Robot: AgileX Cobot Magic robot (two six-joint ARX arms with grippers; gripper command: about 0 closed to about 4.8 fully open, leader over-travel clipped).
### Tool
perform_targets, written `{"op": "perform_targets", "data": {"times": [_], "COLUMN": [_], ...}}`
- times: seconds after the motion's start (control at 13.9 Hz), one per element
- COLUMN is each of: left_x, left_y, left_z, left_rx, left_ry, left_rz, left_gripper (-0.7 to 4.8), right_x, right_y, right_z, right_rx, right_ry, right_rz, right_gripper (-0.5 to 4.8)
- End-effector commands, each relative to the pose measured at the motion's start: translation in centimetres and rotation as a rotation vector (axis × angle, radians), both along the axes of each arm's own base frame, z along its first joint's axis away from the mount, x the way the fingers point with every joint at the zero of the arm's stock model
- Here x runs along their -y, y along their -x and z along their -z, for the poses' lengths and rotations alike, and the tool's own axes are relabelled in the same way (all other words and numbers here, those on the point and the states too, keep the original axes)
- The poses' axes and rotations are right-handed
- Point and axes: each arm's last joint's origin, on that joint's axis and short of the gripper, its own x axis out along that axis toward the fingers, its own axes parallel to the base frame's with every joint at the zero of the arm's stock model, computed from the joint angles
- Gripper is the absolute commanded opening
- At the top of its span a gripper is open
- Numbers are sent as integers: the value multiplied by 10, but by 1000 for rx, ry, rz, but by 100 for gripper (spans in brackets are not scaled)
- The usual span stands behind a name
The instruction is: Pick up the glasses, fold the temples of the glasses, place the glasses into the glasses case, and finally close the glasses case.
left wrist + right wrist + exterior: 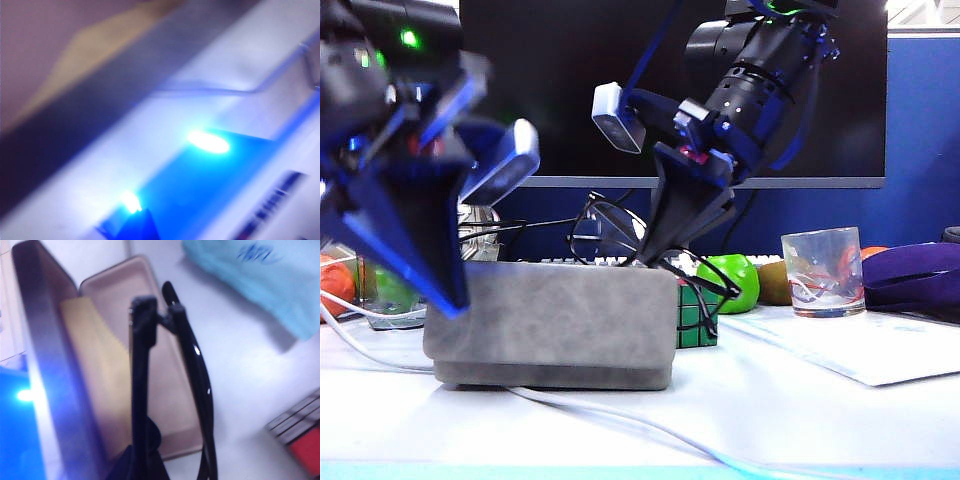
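The black thin-framed glasses (610, 232) hang tilted over the right end of the open grey glasses case (555, 325). My right gripper (655, 255) is shut on them from above. One temple (705, 290) sticks down past the case's right end. In the right wrist view the right gripper (145, 465) pinches the glasses' frame (141, 365), with a temple (194, 365) running alongside, above the glasses case's beige lining (170, 405). My left gripper (448, 295) points down at the case's left end, blurred, shut and holding nothing. In the left wrist view the left gripper (135, 227) shows only as a blue tip.
A yellow cloth (97, 375) lies inside the case. A Rubik's cube (692, 315) stands just right of the case, with a green apple (735, 275) behind it. A swirl-marked drinking glass (823, 270) and a sheet of paper (850, 350) sit right. A light blue tissue pack (255, 280) lies beyond the case.
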Motion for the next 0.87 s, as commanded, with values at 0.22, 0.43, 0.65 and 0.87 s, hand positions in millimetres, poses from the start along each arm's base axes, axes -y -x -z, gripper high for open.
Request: {"op": "perform_targets", "data": {"times": [0.22, 0.43, 0.65, 0.87], "left_x": [4, 8, 13, 16], "left_y": [-16, -24, -34, -38], "left_z": [2, 4, 2, -2], "left_rx": [170, 238, 323, 375], "left_ry": [-42, -50, 8, 45], "left_rz": [-90, -128, -138, -148], "left_gripper": [-2, -2, -2, -3], "right_x": [1, 1, -6, -16], "right_y": [9, 13, 15, 16], "right_z": [-2, -2, 0, 9], "right_rx": [-138, -207, -239, -308], "right_ry": [-71, -95, -97, -89], "right_rz": [-46, -39, -25, 10], "right_gripper": [-5, -5, -5, -5]}}
